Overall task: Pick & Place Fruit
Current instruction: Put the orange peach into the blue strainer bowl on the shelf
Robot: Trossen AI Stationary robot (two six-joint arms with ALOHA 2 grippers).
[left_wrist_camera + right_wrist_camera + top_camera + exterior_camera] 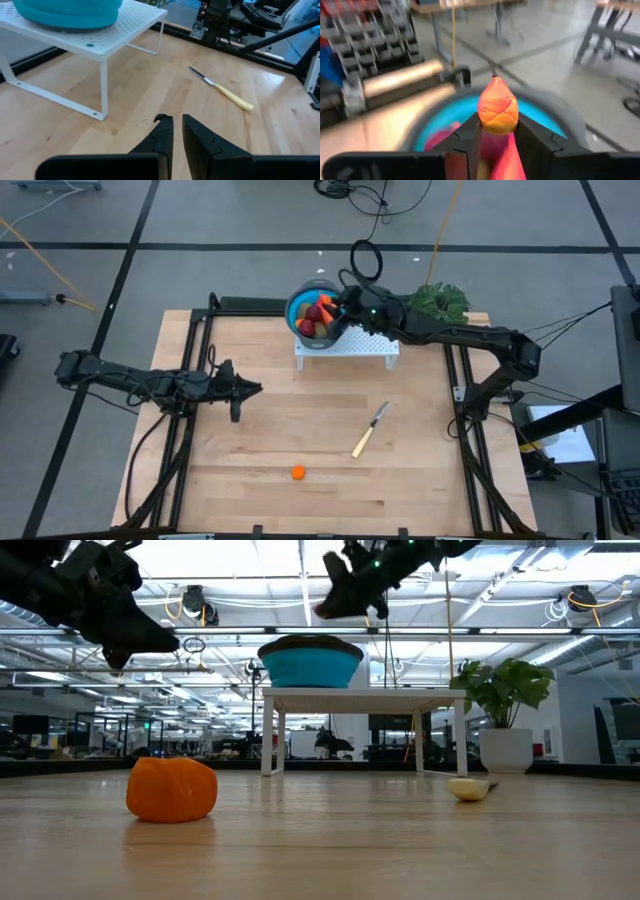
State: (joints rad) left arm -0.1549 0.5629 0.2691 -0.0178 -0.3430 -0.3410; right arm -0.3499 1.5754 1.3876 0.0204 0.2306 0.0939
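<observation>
A blue bowl point(300, 305) with several red, orange and brownish fruit pieces point(314, 318) stands on a white perforated stand point(360, 347) at the table's far side. My right gripper point(341, 304) hovers over the bowl's right rim, shut on a small orange fruit point(497, 102). Another small orange fruit point(298, 472) rests on the table near the front edge. My left gripper point(257, 389) hangs above the table's left half, shut, with nothing in it. My right gripper pinches the small orange fruit by its two sides point(485, 120) between its fingertips point(470, 132). The fruit's upper part sticks out past the fingers. It is lifted clear, above the blue bowl point(547, 122), with the gripper reaching in about level from the table's right side.
A slim yellow-handled knife point(369, 430) lies on the table right of centre. A leafy green plant point(440, 301) stands at the far right behind the stand. Black frame rails point(462, 395) run along the table's left and right sides.
</observation>
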